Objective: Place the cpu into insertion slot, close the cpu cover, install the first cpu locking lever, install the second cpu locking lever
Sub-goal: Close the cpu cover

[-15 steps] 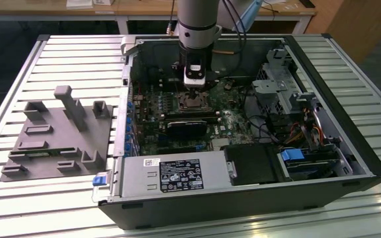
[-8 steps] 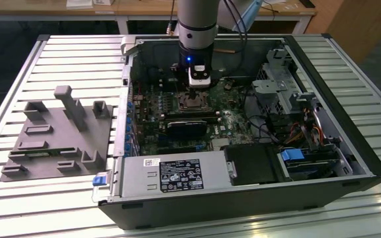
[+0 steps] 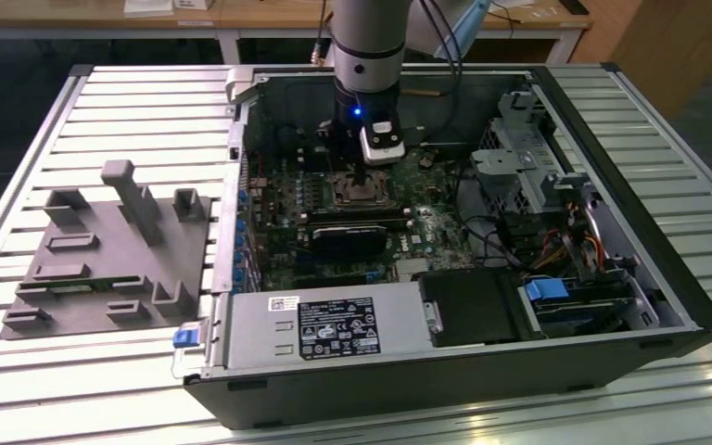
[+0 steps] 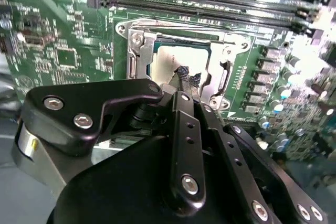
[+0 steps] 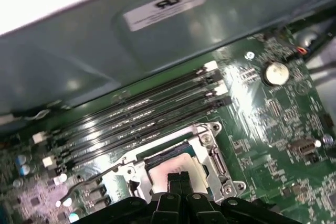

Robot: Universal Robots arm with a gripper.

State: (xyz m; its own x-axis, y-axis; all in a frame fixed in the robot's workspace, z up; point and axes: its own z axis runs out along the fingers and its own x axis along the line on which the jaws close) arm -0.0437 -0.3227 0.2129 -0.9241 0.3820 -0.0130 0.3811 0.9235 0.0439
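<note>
The black linked-bar gripper (image 4: pixel 187 77) has its fingers pressed together, tips on or just above the flat square silver-grey cpu (image 4: pixel 164 61). The cpu lies level, top up, in the silver-rimmed black insertion slot (image 4: pixel 137 51). Beyond the fingertips run long black strip slots (image 5: pixel 147 114), with the grey metal case wall (image 5: pixel 157 40) close behind.

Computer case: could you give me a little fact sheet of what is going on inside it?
place: open computer case on a slatted table
arm: arm reaches down into the case, over the green board
tool: tool fingers together, tips right over the chip
chip: silver-grey, lying flat, seen through the window of the metal cover
contact: cannot tell whether the tool touches the chip
</note>
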